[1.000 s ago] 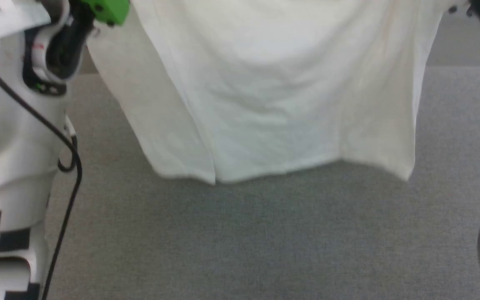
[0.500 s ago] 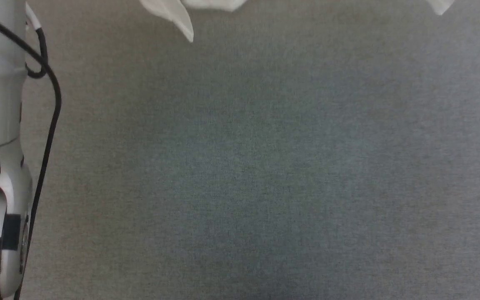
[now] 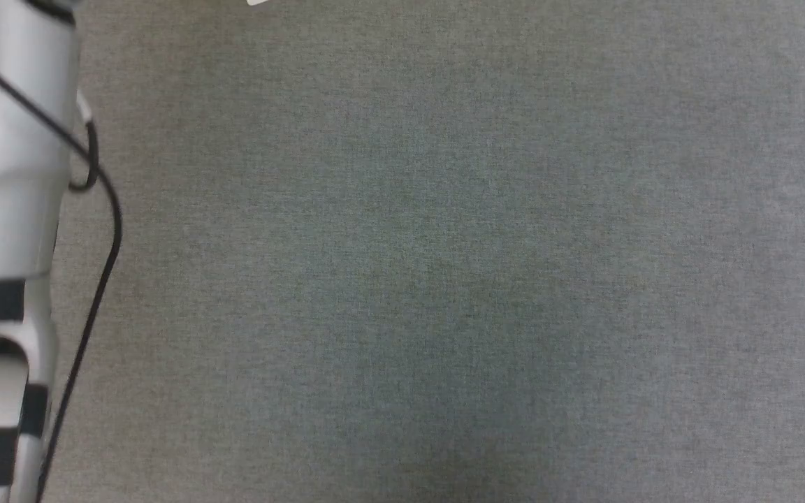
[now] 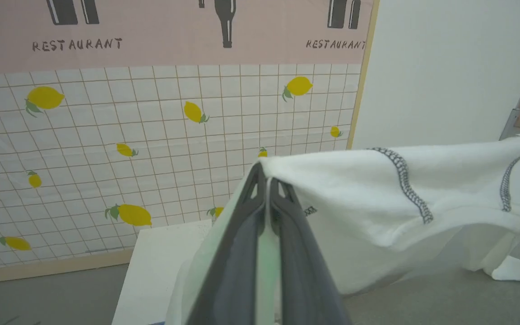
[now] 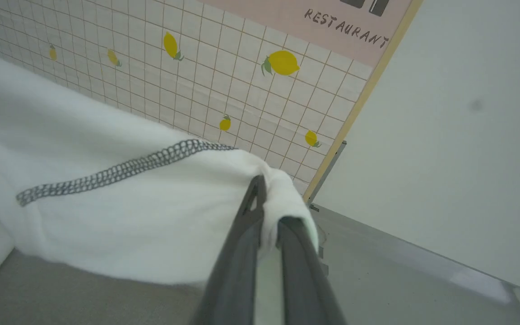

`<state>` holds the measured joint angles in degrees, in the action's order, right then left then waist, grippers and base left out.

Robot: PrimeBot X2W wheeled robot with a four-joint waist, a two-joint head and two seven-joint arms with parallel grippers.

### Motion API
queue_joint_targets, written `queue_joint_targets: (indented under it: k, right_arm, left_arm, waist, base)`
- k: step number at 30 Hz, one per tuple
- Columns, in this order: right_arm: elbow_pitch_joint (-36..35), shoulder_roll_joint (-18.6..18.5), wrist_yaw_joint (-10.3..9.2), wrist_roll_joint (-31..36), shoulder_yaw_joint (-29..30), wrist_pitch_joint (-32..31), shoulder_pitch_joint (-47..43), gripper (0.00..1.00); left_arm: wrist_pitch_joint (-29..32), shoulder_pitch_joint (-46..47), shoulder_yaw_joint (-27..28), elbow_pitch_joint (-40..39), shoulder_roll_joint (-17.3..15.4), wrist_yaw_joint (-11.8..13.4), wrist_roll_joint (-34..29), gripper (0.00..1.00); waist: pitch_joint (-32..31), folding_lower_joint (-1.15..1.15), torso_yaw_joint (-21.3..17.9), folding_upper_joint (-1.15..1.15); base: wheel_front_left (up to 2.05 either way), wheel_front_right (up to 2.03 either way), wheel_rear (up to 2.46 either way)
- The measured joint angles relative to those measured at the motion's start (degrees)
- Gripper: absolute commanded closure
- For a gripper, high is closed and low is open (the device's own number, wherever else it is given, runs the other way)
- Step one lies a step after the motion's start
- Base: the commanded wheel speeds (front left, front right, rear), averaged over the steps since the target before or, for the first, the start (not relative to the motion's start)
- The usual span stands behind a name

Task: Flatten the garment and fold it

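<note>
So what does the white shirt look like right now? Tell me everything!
The white thin-fabric shirt looks soft and see-through in places, with dark grey zigzag stitching along its seams. It hangs stretched and sagging between the shut left tool and the shut right tool, each pinching a bit of cloth, above the grey surface.

garment [image 4: 368,194] above floor [image 4: 422,302], before wall [image 4: 106,135]

Garment [image 3: 257,2] reduced in head view from a full hanging sheet to a white sliver at top edge; camera shift not excluded.
</note>
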<state>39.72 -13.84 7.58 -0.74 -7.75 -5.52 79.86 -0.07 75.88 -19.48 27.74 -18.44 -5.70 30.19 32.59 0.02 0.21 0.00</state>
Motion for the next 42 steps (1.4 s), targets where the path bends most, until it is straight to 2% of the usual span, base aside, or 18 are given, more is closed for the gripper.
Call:
queue_joint_targets:
  k: [3,8,12,15,19,27,34,42]
  right_arm:
    - [-2.5,-2.4,0.00,-4.8,-3.1,-0.7,-3.8,1.00]
    - [-11.9,-8.3,0.00,-12.9,-5.8,-4.5,-12.7,1.00]
    - [-21.8,-12.6,0.03,-17.9,-3.7,-8.4,-22.5,1.00]
    - [-29.7,-13.9,0.03,-20.0,0.0,-10.9,-31.6,1.00]
    - [-38.4,-13.1,0.04,-21.0,4.3,-14.3,-44.6,1.00]
    - [-49.8,-7.3,0.03,-20.9,8.8,-18.4,-64.8,1.00]
    - [-52.8,-5.0,0.04,-20.7,10.3,-21.1,-75.1,1.00]
    - [-54.4,-3.8,0.04,-21.2,11.3,-26.0,-84.4,1.00]
  left_arm:
    - [1.0,-4.2,-2.0,-3.4,-2.5,-0.9,0.2,1.00]
    - [4.2,-13.1,-5.6,-12.7,-6.7,-1.3,1.3,1.00]
    - [6.5,-22.3,-6.3,-21.6,-9.5,-0.9,3.4,1.00]
    - [7.2,-29.7,-6.1,-28.1,-11.0,1.4,4.6,1.00]
    - [7.6,-39.3,-7.0,-34.1,-13.1,4.0,4.5,1.00]
    - [7.6,-55.8,-7.7,-40.3,-15.5,8.9,5.7,1.00]
    - [9.1,-65.0,-10.2,-41.8,-17.4,10.4,7.1,1.00]
    - [10.7,-74.8,-12.5,-43.5,-17.9,12.4,9.9,1.00]
  waist:
    - [-0.8,0.00,0.2,0.00]
    - [-2.6,-0.01,0.5,0.00]
    - [-4.1,-0.02,0.8,0.00]
    - [-5.2,-0.02,0.9,0.00]
    - [-7.0,-0.02,1.0,0.00]
    - [-11.8,-0.02,0.7,0.00]
    - [-16.2,-0.02,0.4,0.00]
    - [-21.6,-0.02,-0.1,0.00]
  base:
    - [0.00,0.00,0.00]
    - [0.00,0.00,0.00]
    - [0.00,0.00,0.00]
    - [0.00,0.00,0.00]
    - [0.00,0.00,0.00]
    - [0.00,0.00,0.00]
    - [0.00,0.00,0.00]
    - [0.00,0.00,0.00]
